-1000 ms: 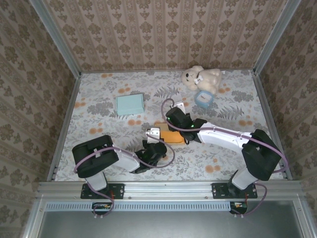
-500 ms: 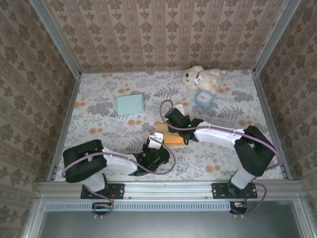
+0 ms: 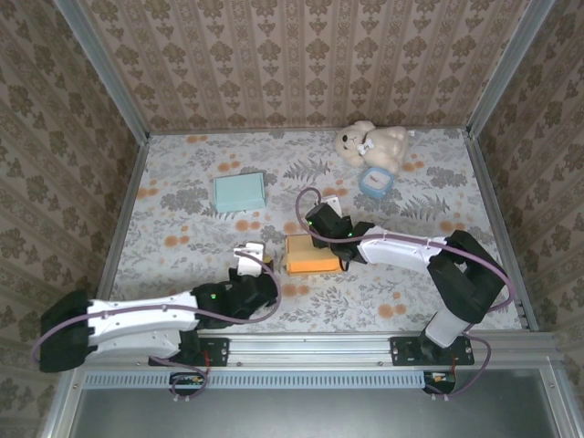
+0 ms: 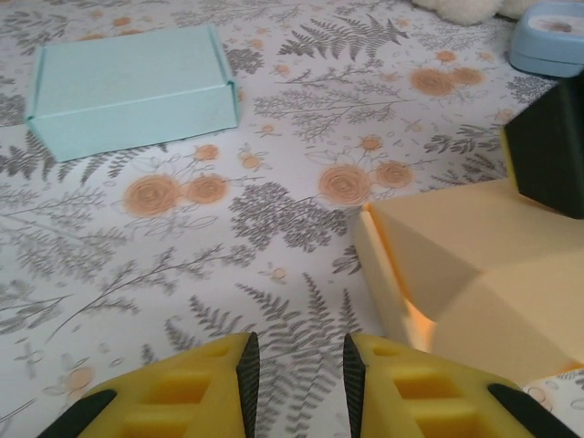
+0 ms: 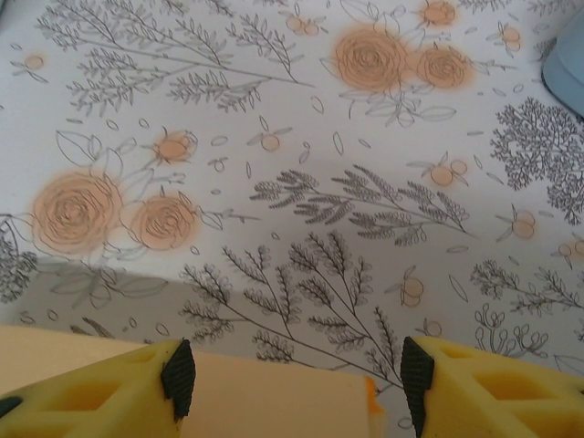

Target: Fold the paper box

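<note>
The orange paper box [image 3: 311,255] lies on the flowered table, mid-front. In the left wrist view the paper box [image 4: 474,274] sits to the right, one side flap folded in. My left gripper [image 3: 259,265] hovers low just left of it; the left gripper [image 4: 299,383] is open by a narrow gap and holds nothing. My right gripper [image 3: 321,235] is at the box's far edge. In its own view the right gripper [image 5: 297,381] is partly open, with the box's pale orange panel [image 5: 265,401] below and between the fingertips.
A teal closed box [image 3: 239,192] lies at back left, also the teal box [image 4: 128,87] ahead of the left gripper. A teddy bear [image 3: 370,143] and a blue round container [image 3: 374,182] sit at back right. Metal rails and papered walls edge the table.
My left arm swung out to the left and stretched low, and its gripper drew back from the box. The box now shows more of its orange top. The right gripper stayed at the far edge.
</note>
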Tool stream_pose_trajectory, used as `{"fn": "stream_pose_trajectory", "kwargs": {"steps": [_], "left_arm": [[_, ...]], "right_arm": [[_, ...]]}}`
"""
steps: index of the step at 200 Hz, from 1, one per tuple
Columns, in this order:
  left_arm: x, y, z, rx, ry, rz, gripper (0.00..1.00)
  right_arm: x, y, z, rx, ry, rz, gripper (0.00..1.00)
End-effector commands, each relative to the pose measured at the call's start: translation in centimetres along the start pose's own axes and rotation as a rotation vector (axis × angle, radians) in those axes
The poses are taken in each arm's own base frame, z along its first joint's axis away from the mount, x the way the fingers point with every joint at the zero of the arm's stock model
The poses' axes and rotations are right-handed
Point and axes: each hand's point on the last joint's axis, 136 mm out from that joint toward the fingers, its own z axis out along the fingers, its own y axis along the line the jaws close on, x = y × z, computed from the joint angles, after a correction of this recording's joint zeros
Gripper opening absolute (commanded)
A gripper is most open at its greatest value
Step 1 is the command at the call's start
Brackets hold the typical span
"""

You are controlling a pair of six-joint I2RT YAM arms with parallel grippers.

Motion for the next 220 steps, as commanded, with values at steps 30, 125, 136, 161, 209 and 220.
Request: {"fn": "stream_pose_trajectory", "kwargs": {"steps": [30, 125, 136, 161, 209, 220], "left_arm": [[1.1, 3.3, -0.9, -0.043, 0.058, -0.015, 0.32], [4.1, 0.1, 2.0, 0.033, 0.158, -0.174, 0.35], [4.5, -0.7, 2.4, 0.05, 0.171, -0.19, 0.38], [5.0, -2.9, 3.1, 0.108, 0.209, -0.212, 0.41], [5.1, -4.2, 4.4, 0.132, 0.234, -0.258, 0.41], [5.3, -4.0, 4.6, 0.133, 0.234, -0.272, 0.41]], "right_arm": [[1.2, 0.4, -2.2, 0.0, -0.08, -0.011, 0.64], [7.7, 1.7, -0.3, 0.023, -0.213, 0.001, 0.64], [8.1, 1.7, 0.2, 0.033, -0.214, 0.008, 0.64], [8.9, 1.6, 1.1, 0.058, -0.198, 0.025, 0.64], [8.2, 1.7, 1.2, 0.059, -0.205, 0.077, 0.64], [8.1, 2.0, 1.2, 0.045, -0.204, 0.082, 0.64]]}}
